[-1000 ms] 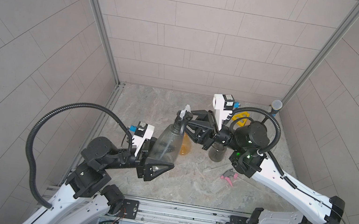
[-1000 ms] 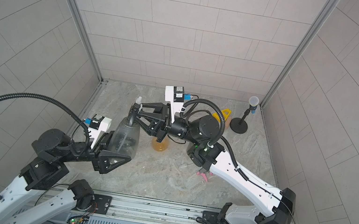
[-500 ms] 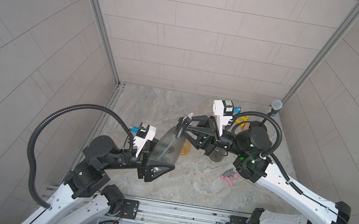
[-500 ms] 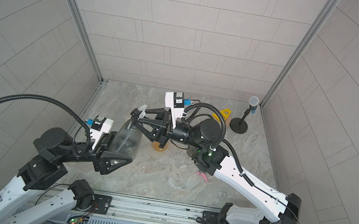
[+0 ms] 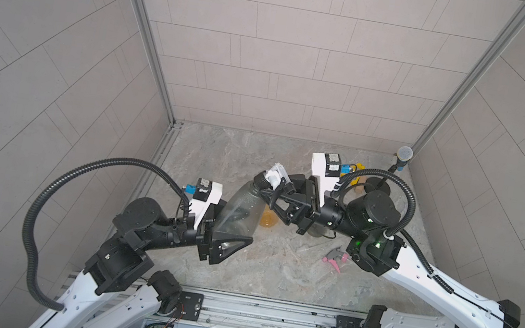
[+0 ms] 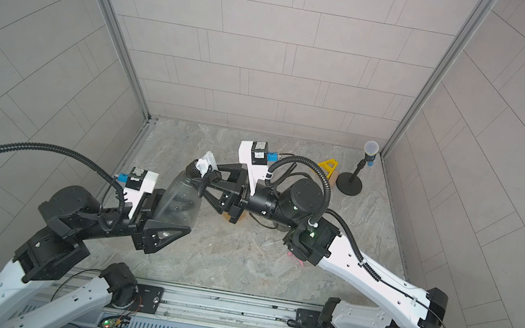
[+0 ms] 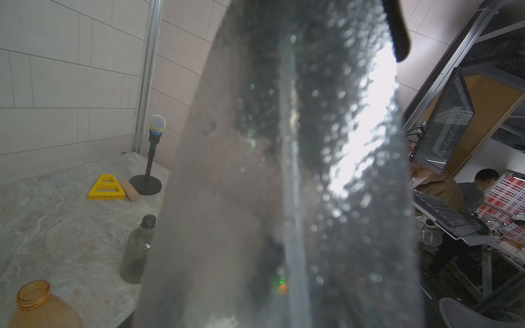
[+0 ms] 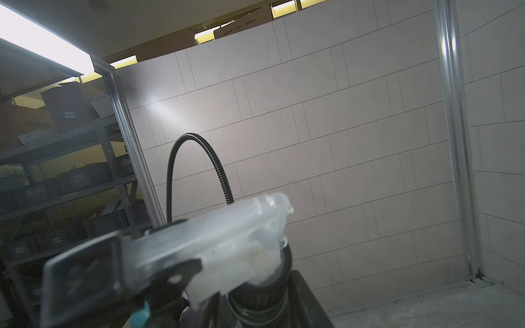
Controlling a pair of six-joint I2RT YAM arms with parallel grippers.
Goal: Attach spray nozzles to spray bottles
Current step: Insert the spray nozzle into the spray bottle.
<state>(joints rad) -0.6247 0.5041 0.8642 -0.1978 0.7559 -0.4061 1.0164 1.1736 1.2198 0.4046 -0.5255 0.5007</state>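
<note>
1. While it hangs tilted in the air over the table (image 5: 220,150), the smoky grey spray bottle (image 5: 240,211) wears the translucent whitish spray nozzle (image 5: 275,173) on its neck, black collar (image 5: 260,181) right at the mouth!
2. Left pincer (image 5: 225,227) is clamped on that bottle's fat lower end, carrying it clear of the table.
3. Right pincer (image 5: 280,196) reaches in from the other side, fingers flanking the nozzle. Squeezing it or just standing beside it, I can't tell; the right wrist view shows the nozzle close and blurred.
4. Down below, the amber-orange spray bottle (image 5: 267,222) stands uncapped on the table. The left wrist view picks up a second smoky grey bottle (image 7: 136,250) upright near it, neck open too.
5. Grey-and-pink spray nozzle (image 5: 337,258) lies on the table near the right arm (image 5: 431,287).
6. Back corner: a microphone (image 5: 404,155) on its stand, with a yellow triangular block (image 7: 106,188) and a wooden cylinder (image 7: 129,190) just beside each other.
</note>
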